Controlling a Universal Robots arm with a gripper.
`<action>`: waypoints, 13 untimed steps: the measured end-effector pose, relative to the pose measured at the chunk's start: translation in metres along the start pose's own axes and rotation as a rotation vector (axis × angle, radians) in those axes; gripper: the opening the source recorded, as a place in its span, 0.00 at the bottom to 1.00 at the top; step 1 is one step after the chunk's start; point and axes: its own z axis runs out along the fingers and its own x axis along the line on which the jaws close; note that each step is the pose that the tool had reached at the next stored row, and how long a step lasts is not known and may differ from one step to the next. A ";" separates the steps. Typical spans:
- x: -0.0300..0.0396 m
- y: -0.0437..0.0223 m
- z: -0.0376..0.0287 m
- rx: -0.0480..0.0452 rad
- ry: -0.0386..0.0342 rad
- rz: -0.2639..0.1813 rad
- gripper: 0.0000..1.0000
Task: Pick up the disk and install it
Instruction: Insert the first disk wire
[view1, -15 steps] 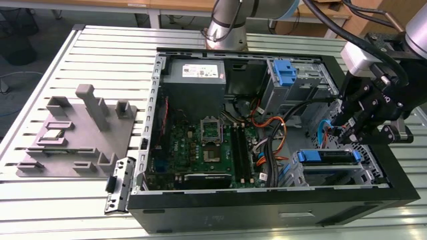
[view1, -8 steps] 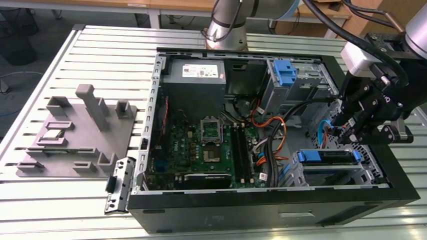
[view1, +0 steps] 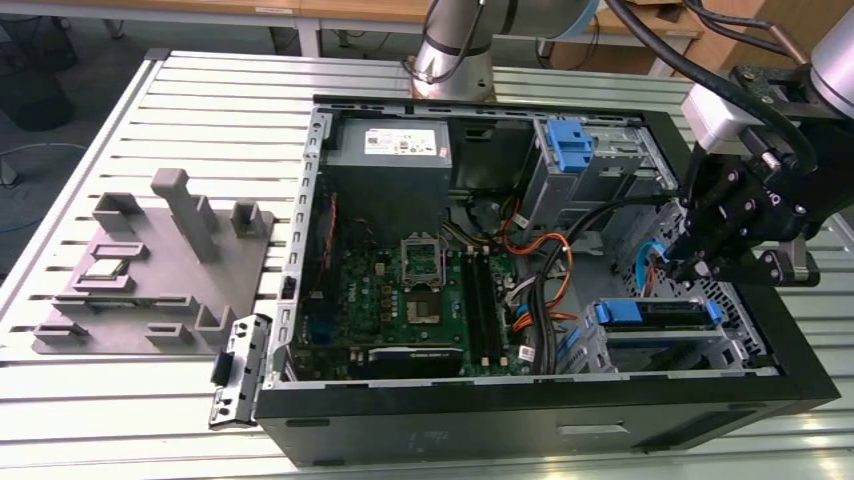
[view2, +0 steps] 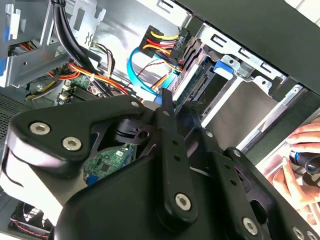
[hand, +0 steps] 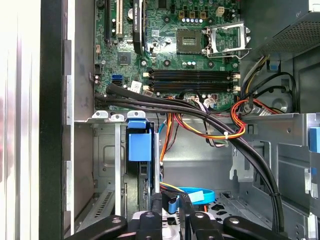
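Inside the computer case (view1: 534, 425), the disk (view1: 650, 313) shows only its upper edge with blue ends; the drive cage (view1: 694, 350) hides the rest of it. In the second wrist view the hand (view2: 175, 107) covers much of the case's inside. Outside the case's wall, a person's fingers (view2: 292, 182) are cut off by the picture's edge, and the dark thing they hold is unclear.

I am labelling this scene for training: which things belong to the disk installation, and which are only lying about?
Job in hand:
disk
gripper
drive cage

Lying about:
grey parts tray
blue latch
grey metal box
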 end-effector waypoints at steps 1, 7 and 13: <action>0.0000 0.0000 0.0000 0.0000 0.0001 0.000 0.28; 0.0001 0.0000 0.0000 0.0000 0.0000 0.000 0.16; 0.0002 0.0000 0.0000 0.0000 0.0000 0.000 0.16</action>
